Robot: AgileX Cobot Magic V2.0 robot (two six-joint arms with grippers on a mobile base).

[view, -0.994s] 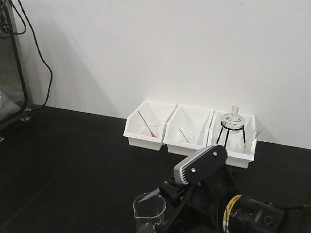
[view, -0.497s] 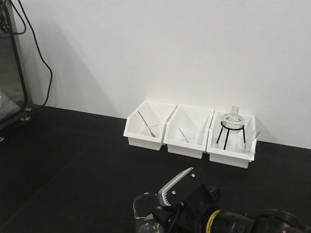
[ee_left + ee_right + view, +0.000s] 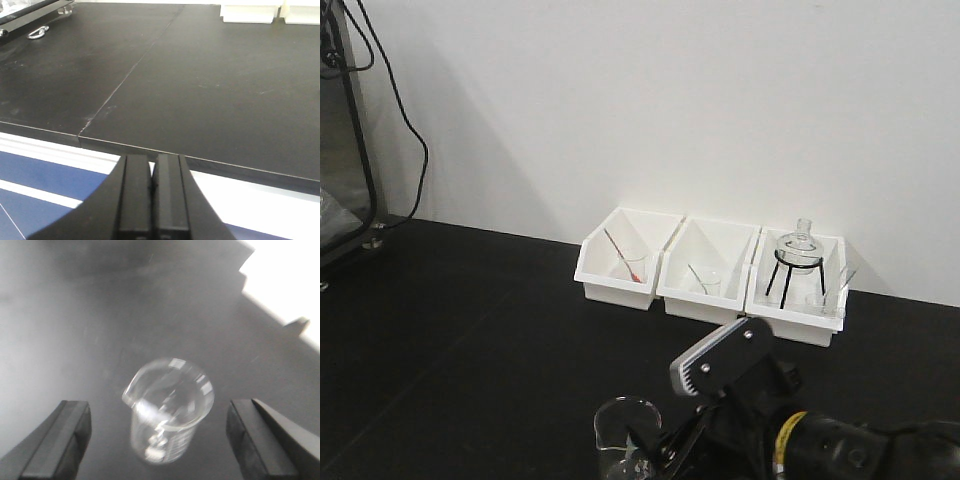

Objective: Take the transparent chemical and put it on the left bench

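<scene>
Front overview, two low wrist close-ups

A clear glass beaker (image 3: 169, 410) (spout turned left) is seen upright on the black benchtop (image 3: 75, 315), untouched between the parted gripper (image 3: 159, 437) fingers.

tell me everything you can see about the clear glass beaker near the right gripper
The beaker is clear glass with a rolled rim, a pouring spout on its left in the wrist view, and faint white printed marks on its side. It looks empty and stands upright on the black bench, well in front of the white bins. The right gripper is open around it, and neither of the fingers touches it.
</scene>
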